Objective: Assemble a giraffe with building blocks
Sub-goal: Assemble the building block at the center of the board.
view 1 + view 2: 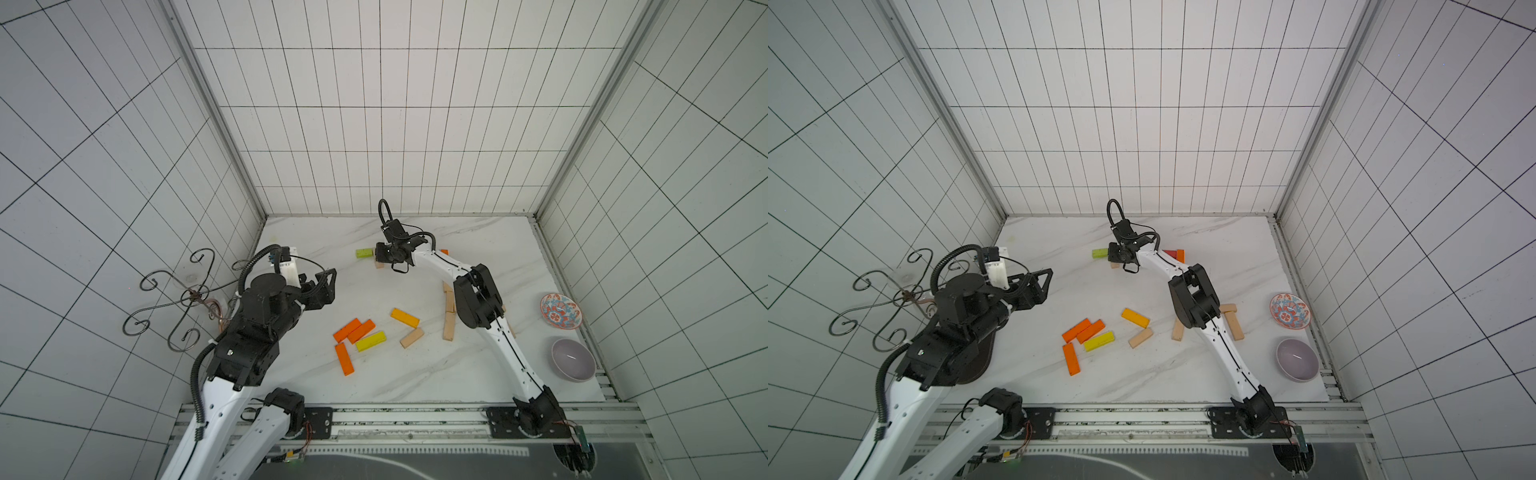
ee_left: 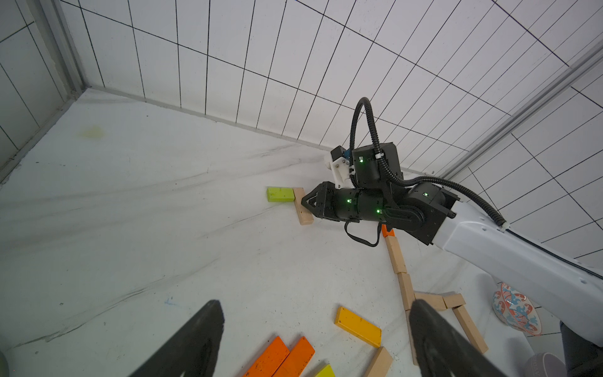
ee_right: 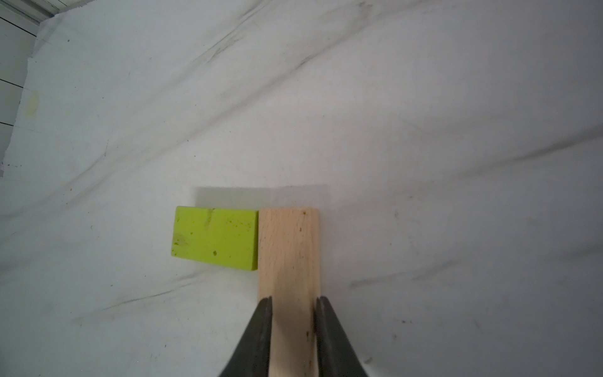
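Marble tabletop (image 1: 332, 232) between white tiled walls carries our flat build. We see the right gripper (image 3: 293, 300) clamped across a plain wooden block (image 3: 288, 248) lying on the marble, its long side touching the end of a lime block (image 3: 215, 238). We judge this a neck meeting a head, gripped to square the joint. Our left gripper (image 2: 317, 303) hangs wide apart and empty. Orange blocks (image 1: 347, 330) and a yellow block (image 1: 404, 317) lie well apart. The right arm overhangs other plain blocks (image 1: 449, 326); a patterned bowl (image 1: 561, 311) sits aside.
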